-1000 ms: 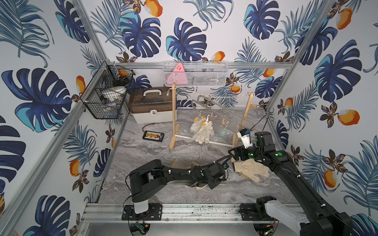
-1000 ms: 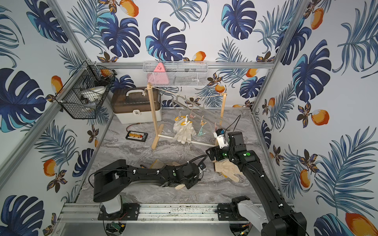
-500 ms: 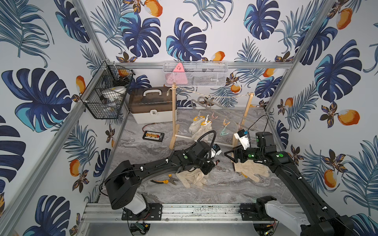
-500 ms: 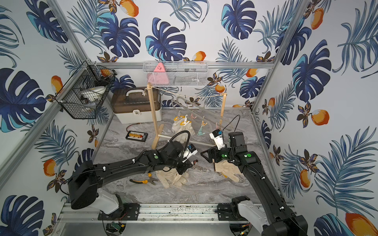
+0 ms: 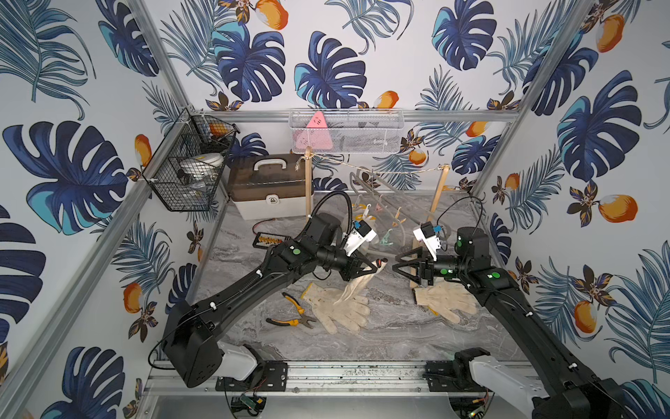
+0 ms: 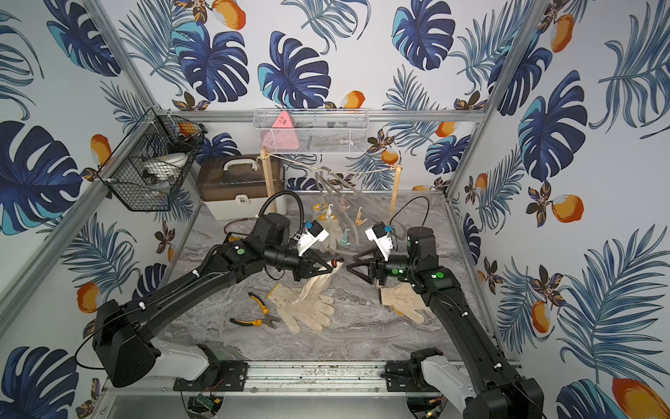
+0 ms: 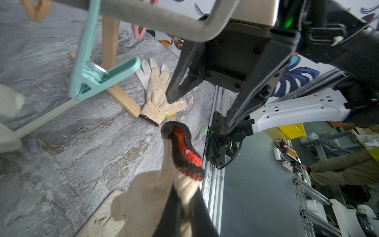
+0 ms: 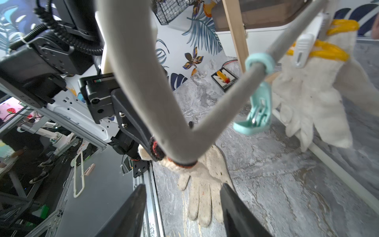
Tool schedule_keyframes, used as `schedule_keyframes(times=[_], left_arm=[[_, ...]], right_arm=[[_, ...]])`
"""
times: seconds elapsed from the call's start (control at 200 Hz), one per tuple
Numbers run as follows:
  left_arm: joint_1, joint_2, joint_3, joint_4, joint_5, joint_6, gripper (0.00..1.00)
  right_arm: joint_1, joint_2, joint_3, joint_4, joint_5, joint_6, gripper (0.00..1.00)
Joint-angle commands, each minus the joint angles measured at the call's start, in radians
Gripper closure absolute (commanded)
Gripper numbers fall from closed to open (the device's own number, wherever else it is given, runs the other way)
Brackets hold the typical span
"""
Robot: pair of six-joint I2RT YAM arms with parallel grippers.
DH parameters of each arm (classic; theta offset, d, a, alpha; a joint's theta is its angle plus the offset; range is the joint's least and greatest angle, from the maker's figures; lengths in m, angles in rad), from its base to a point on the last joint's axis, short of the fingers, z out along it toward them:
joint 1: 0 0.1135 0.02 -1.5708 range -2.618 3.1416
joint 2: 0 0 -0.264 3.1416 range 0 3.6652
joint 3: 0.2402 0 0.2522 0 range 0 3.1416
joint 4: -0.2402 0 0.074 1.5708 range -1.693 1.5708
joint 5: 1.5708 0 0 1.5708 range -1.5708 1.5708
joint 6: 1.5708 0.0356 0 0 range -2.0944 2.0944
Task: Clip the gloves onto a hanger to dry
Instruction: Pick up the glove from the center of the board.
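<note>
Left claw (image 5: 377, 266): clamping shut on the held glove's red-black cuff; I'm seeing it raised above the table (image 5: 380, 341).
Held glove (image 5: 357, 284): cream knit, hanging down from the jaws, lower end trailing onto the glove pile; the cuff edge is poking past the tips in the left wrist view (image 7: 182, 147).
Right claw (image 5: 396, 264): jaws standing apart with nothing between them; it's facing the left claw, tips near but not touching.
Glove pile (image 5: 337, 308): lying flat on the table under the left claw, yellow cuff showing.
Lone glove (image 5: 446, 299): lying flat under the right arm, dark cuff just beside the wooden rack's foot.
Clipped gloves (image 8: 311, 92): yellow cuffs, hanging from white clips on the hanger.
Hanger (image 8: 131, 82): grey, hanging off the string between the wooden rack (image 5: 308, 188) posts, behind both claws.
Teal clip (image 7: 92, 78): dangling from the hanger bar; I'm reading its jaws as closed.
Pliers (image 5: 290, 321): one orange-handled pair lying just beside the glove pile.
Toolbox (image 5: 268, 185): sitting at the back, beside the rack's post.
</note>
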Motion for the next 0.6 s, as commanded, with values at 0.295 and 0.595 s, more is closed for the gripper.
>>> schedule_keyframes(times=[0.295, 0.595], left_arm=[[0.044, -0.019, -0.02, 0.177, 0.191, -0.148, 0.99], [0.047, -0.004, -0.031, 0.181, 0.202, -0.151, 0.95]], right_arm=[[0.066, 0.099, 0.069, 0.053, -0.097, -0.018, 0.58], [0.086, 0.105, 0.065, 0.153, -0.12, 0.064, 0.76]])
